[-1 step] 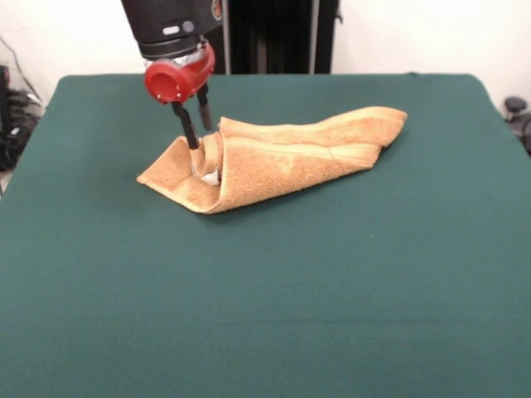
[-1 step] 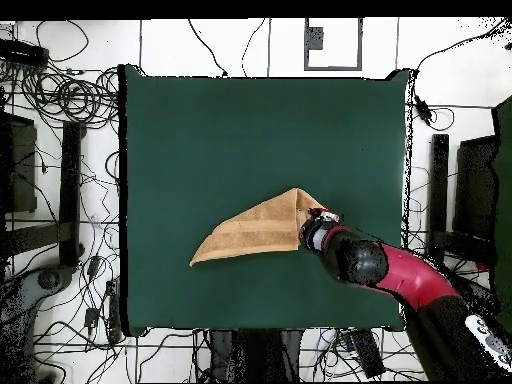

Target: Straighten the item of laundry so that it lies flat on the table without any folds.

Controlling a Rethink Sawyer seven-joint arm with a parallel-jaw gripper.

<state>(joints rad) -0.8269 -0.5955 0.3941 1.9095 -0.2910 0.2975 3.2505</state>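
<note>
The item of laundry, a tan-orange terry towel, lies bunched and folded over itself on the green table, tapering toward the right in the front view. Its left end stands up in a curled fold with a white label showing inside. My gripper comes down at that raised end. One black finger reaches into the fold and the other sits behind the upper layer, and the jaws are wide open, not shut on the cloth. From overhead, the towel forms a long wedge with the gripper at its wide end.
The table's edges are far from the towel on every side. Cables and stands lie on the floor around the table. The red and black arm reaches in from the lower right of the overhead view.
</note>
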